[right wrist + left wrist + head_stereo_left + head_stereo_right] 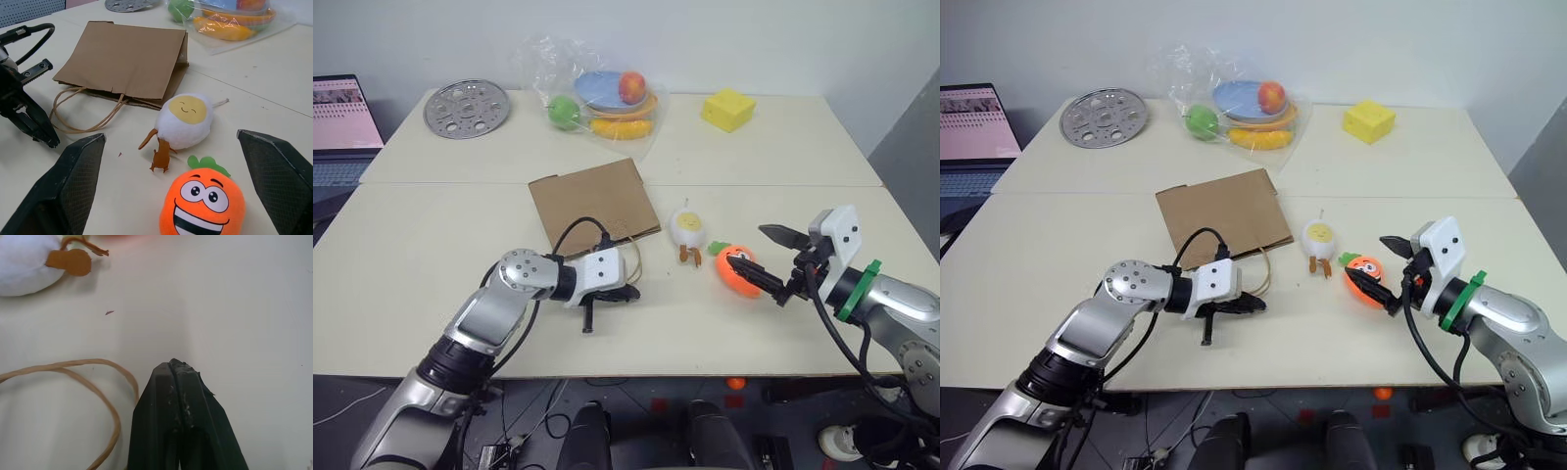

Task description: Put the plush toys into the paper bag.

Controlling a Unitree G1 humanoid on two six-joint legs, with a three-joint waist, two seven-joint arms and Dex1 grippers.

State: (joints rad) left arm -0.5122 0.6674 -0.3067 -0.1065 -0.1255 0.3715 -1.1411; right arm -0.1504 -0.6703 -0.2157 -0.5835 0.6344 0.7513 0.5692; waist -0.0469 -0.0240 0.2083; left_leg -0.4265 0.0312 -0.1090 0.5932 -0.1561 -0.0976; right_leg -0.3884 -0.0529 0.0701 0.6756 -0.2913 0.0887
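Two plush toys lie on the bench (pixel 431 255): the carrot (pixel 203 203) sits between the right gripper's (pixel 771 262) wide-open jaws, green top toward the egg figure (pixel 186 120) at its 11 o'clock. The left gripper's (pixel 172 369) jaws are closed empty beside the twine handles (pixel 80 110) of the flat paper bag (pixel 592 204), whose mouth faces 5 o'clock

Egg toy (pixel 22 264) cut off at the left wrist view's edge, just white body and both brown feet showing; twine handle (pixel 73 377) runs out of frame; carrot toy (pixel 203 205) clipped at its base in the right wrist view
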